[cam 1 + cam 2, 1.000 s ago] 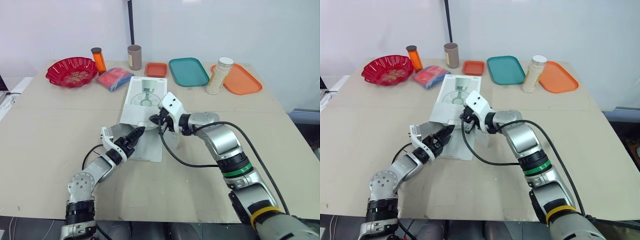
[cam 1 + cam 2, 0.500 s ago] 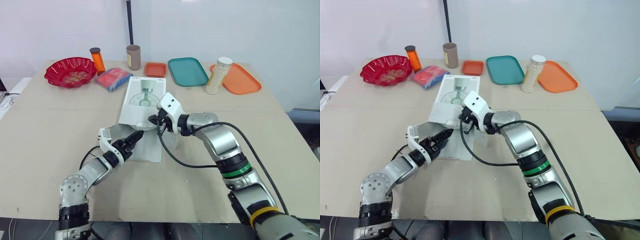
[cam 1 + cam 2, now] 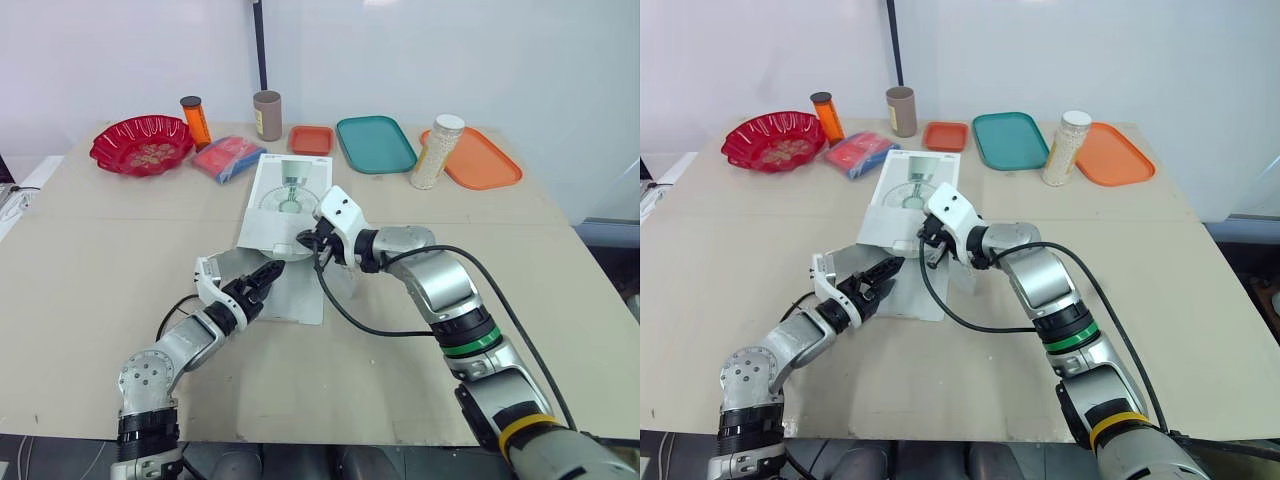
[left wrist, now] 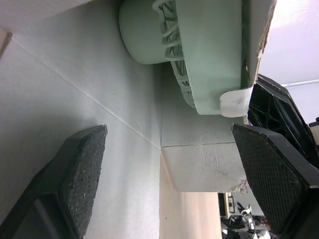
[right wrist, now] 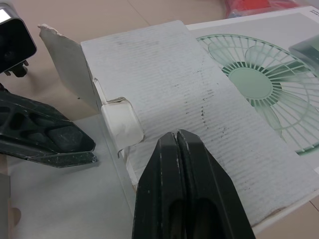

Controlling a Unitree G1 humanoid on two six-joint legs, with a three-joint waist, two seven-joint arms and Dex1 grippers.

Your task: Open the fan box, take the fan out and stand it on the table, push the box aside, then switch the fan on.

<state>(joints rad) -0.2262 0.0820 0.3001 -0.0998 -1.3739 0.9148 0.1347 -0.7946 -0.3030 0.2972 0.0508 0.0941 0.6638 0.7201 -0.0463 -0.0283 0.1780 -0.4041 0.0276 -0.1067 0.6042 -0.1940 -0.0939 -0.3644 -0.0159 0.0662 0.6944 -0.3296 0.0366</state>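
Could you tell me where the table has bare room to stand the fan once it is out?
Bare table lies left of the fan box, nearer than the red bowl, and right of it, nearer than the orange tray. The back row, from bowl to tray, is crowded.

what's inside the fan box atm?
Through the open end of the fan box, the left wrist view shows the pale green fan: its grille and a round rear part. The rest of it is hidden by the box walls.
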